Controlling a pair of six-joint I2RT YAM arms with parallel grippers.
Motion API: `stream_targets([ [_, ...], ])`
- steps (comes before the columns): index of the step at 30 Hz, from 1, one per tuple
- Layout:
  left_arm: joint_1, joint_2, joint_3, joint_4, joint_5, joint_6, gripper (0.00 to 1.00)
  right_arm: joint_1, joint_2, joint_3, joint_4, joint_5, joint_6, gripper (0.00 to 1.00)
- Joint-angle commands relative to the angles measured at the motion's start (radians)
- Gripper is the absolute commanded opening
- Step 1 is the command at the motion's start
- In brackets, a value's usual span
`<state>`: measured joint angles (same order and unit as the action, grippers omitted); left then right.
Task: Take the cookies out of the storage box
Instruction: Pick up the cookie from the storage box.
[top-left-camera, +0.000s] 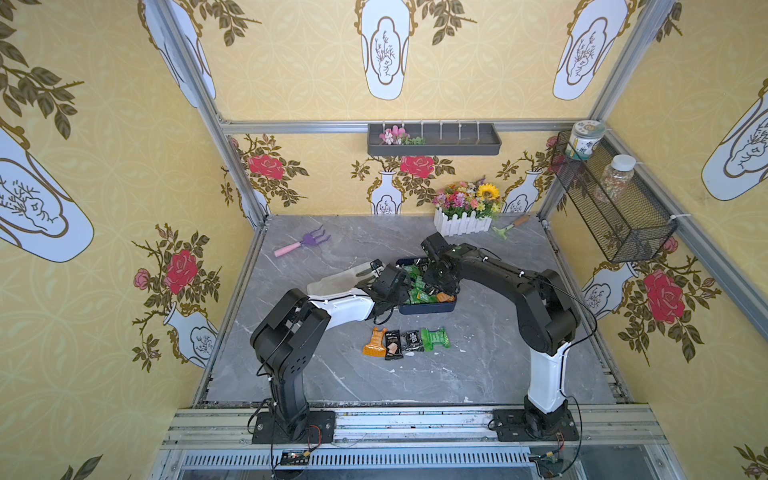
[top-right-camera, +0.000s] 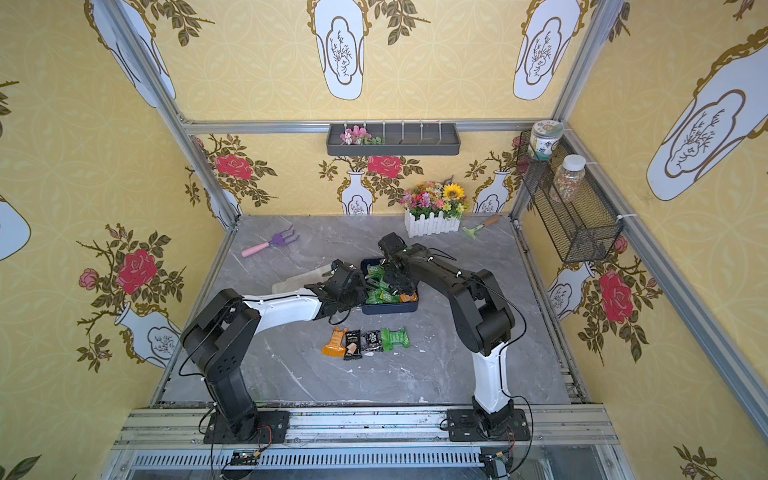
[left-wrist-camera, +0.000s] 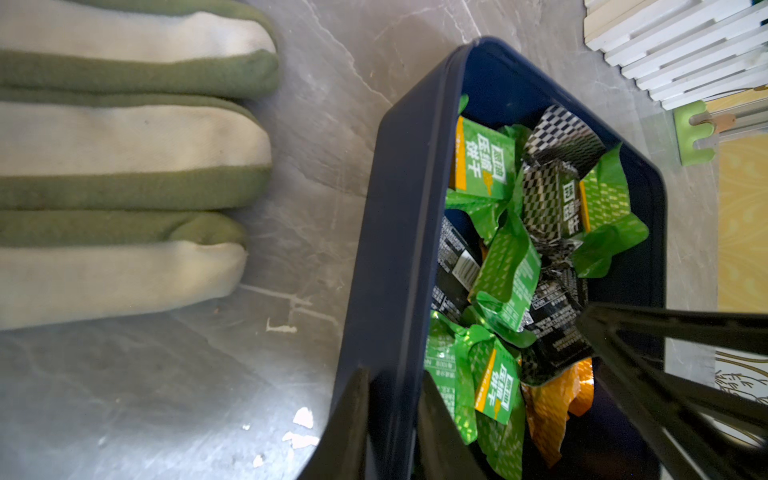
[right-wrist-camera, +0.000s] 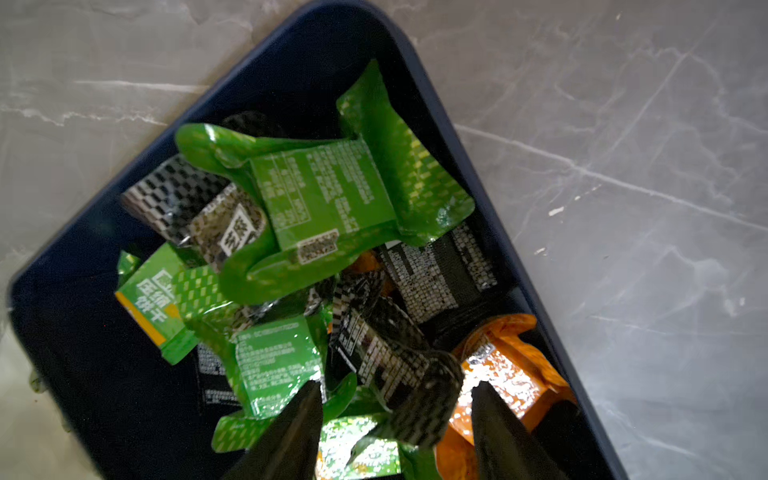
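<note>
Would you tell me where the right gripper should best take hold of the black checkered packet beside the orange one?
Probably grip the black checkered packet by its flared crimped end, coming down from above. That thin flap sticks up between the fingers of the open right gripper, while its body is wedged among green packets and the orange packet.

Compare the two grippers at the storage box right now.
The left gripper has its fingers pinched on the wall of the storage box, one inside, one outside; the right gripper has its fingers spread. The left sits at the rim; the right is down among the cookies, straddling a black checkered packet. Both are at the same box.
</note>
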<state>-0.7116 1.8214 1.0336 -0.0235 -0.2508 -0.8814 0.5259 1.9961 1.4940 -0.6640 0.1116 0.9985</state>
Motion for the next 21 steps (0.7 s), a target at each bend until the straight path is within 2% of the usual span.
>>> stream_targets([
  [1,0.000,0.013,0.003,-0.011,0.001,-0.001,0.23,0.000,0.016,0.012,-0.021,0.004,0.020,0.57],
  [8,-0.002,0.016,0.006,-0.011,0.004,-0.002,0.23,0.000,0.026,0.023,-0.024,0.009,0.012,0.46],
  [19,-0.002,0.022,0.014,-0.011,0.007,-0.002,0.23,0.000,0.017,0.014,-0.025,0.017,0.009,0.16],
  [21,-0.002,0.022,0.013,-0.010,0.005,-0.002,0.23,0.000,0.012,0.017,-0.025,0.013,0.007,0.13],
])
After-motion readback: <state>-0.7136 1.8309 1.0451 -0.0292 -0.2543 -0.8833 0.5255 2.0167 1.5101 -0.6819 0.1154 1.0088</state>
